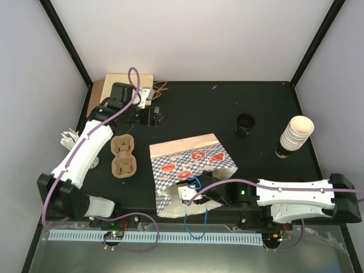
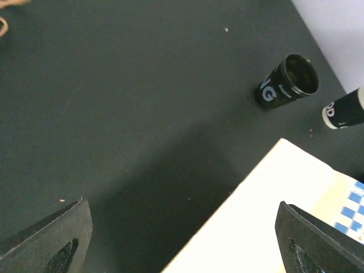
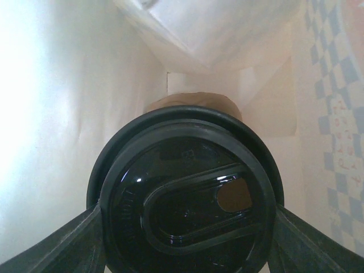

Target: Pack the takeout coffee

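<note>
1. The left end effector (image 1: 152, 116) hangs over the far left part of the black worktop (image 1: 187, 108). Its jaws stand wide apart, and the left wrist view shows only bare worktop and a corner of the bag between the fingertips (image 2: 62, 239).
2. A brown pulp cup carrier lies on the worktop just beside the left arm.
3. The blue-checked paper bag (image 1: 196, 159) lies on its side mid-worktop, with its mouth toward the near edge.
4. The right end effector (image 1: 196, 194) reaches into the bag's mouth. In the right wrist view its fingers (image 3: 68, 244) press against both sides of the black lid (image 3: 185, 196), gripping the takeout coffee. The cup (image 3: 193, 105) shows just past the lid, with the bag's pale walls all around it.
5. A small black cup (image 1: 245, 123) stands upright, farther right.
6. A stack of nested cream cups (image 1: 297, 132) stands near the right edge.
</note>
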